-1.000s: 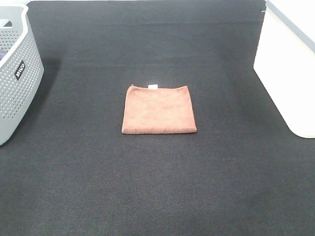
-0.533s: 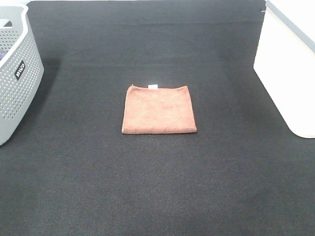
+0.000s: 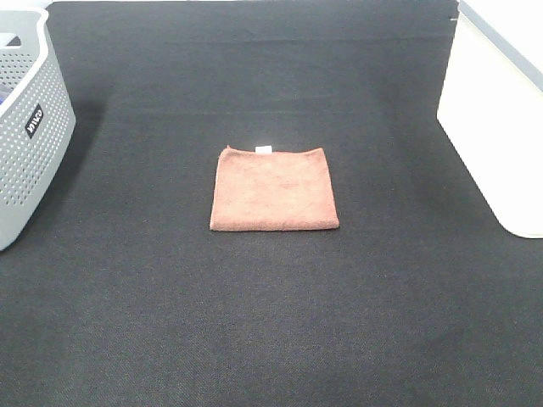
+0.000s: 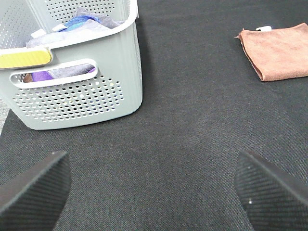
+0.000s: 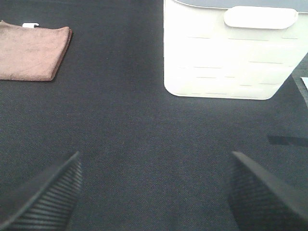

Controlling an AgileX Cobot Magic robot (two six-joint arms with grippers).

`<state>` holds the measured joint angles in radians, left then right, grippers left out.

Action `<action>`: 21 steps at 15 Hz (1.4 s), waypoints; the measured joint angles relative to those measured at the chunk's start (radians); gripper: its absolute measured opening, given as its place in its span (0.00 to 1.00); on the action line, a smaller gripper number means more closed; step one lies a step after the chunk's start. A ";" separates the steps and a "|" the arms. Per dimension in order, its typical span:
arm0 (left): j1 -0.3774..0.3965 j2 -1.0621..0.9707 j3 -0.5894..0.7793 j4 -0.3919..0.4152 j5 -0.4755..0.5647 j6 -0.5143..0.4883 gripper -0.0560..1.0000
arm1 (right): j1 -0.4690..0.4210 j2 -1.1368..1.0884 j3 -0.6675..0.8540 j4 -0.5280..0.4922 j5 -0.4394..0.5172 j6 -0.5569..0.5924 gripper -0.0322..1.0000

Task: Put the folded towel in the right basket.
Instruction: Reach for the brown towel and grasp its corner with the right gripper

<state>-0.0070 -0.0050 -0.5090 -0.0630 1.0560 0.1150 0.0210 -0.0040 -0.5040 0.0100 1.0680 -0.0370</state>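
Item 1. Folded towel: a terracotta terry cloth, squarish, laid flat near the middle of the tabletop. A small white tag is seen on its far edge. It is touched by nothing and lies well apart from both baskets.

Item 2. Right basket: large, white plastic, with rounded corners, a grey-lined rim and a slot handle. It is stood upright at the right edge of the tabletop. Its interior is not shown.

Item 3. Grey perforated basket: stood at the left edge and marked with a black label. Crumpled cloths in purple, blue and grey are held inside.

Item 4. Left pincer: its two ribbed black fingers are spread wide. Nothing is held between them and nothing is touched. It is poised over bare tabletop just beside the grey basket, with the towel well off.

Item 5. Right pincer: likewise spread wide and empty-handed, over bare tabletop. The white basket is seen near ahead of it and the towel farther off to the side.

Neither pincer is seen in the high view.
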 joint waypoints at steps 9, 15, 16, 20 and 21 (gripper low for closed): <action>0.000 0.000 0.000 0.000 0.000 0.000 0.88 | 0.000 0.000 0.000 0.000 0.000 0.000 0.78; 0.000 0.000 0.000 0.000 0.000 0.000 0.88 | 0.000 0.000 0.000 0.000 0.000 0.000 0.78; 0.000 0.000 0.000 0.000 0.000 0.000 0.88 | 0.000 0.000 0.000 0.000 0.000 0.000 0.78; 0.000 0.000 0.000 0.000 0.000 0.000 0.88 | 0.000 0.000 0.000 0.000 0.000 0.000 0.78; 0.000 0.000 0.000 0.000 0.000 0.000 0.88 | 0.000 0.000 0.000 0.000 0.000 0.000 0.78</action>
<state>-0.0070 -0.0050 -0.5090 -0.0630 1.0560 0.1150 0.0210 -0.0040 -0.5040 0.0100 1.0680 -0.0370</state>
